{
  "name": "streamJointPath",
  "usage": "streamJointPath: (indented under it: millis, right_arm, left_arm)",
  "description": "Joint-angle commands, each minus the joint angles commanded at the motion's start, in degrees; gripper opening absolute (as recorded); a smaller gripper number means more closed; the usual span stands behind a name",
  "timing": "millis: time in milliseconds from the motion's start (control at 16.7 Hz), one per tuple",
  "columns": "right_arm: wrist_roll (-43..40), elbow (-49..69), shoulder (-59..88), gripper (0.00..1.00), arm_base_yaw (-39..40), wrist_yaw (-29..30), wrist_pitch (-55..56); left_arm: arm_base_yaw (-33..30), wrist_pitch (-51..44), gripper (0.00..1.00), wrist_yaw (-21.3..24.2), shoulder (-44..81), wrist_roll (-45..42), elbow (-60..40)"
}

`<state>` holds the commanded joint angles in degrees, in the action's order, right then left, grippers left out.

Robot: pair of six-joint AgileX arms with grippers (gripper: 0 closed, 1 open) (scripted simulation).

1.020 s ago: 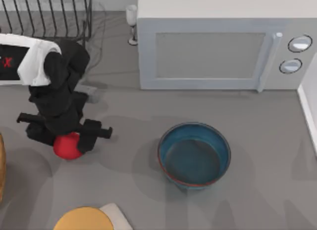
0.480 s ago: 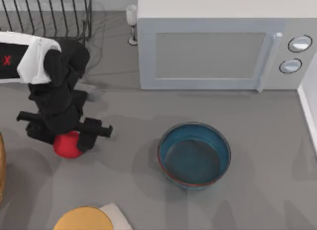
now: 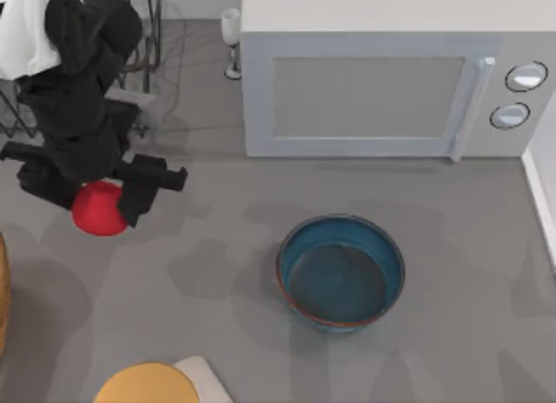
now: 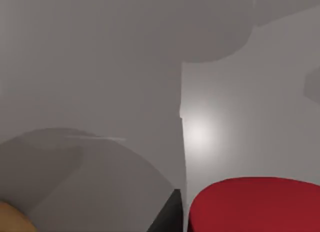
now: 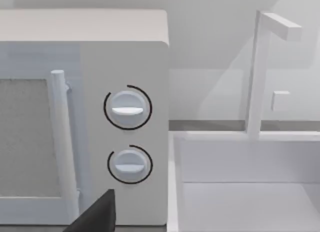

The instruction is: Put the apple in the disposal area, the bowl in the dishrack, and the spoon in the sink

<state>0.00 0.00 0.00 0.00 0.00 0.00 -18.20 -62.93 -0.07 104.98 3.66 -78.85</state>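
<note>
One gripper is at work: the left gripper, at the table's left side just below the dishrack, has its fingers closed on the apple. The apple sits between the fingers. The bowl stands upright, well apart, in front of the microwave. The right wrist view faces the microwave's dials and the sink.

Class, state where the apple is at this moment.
In the top view the apple is at the table's left, gripped by the left gripper, just below the dishrack and well left of the bowl.
</note>
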Motion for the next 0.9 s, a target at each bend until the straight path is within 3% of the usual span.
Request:
streamJointPath:
  millis: [540,720,900]
  right_arm:
    - [0.0,0.0,0.0,1.0,0.0,0.0,0.0]
    - [0.0,0.0,0.0,1.0,0.0,0.0,0.0]
    - [0.0,0.0,0.0,1.0,0.0,0.0,0.0]
  left_arm:
    - [0.5,-2.2,0.0,0.0,-0.9,-1.9,-1.4]
    - [2.3,-3.9,0.0,0.1,-1.5,-9.3,-1.7]
    - [5.5,-6.2,0.0,0.3,-3.0,-22.0,-1.5]
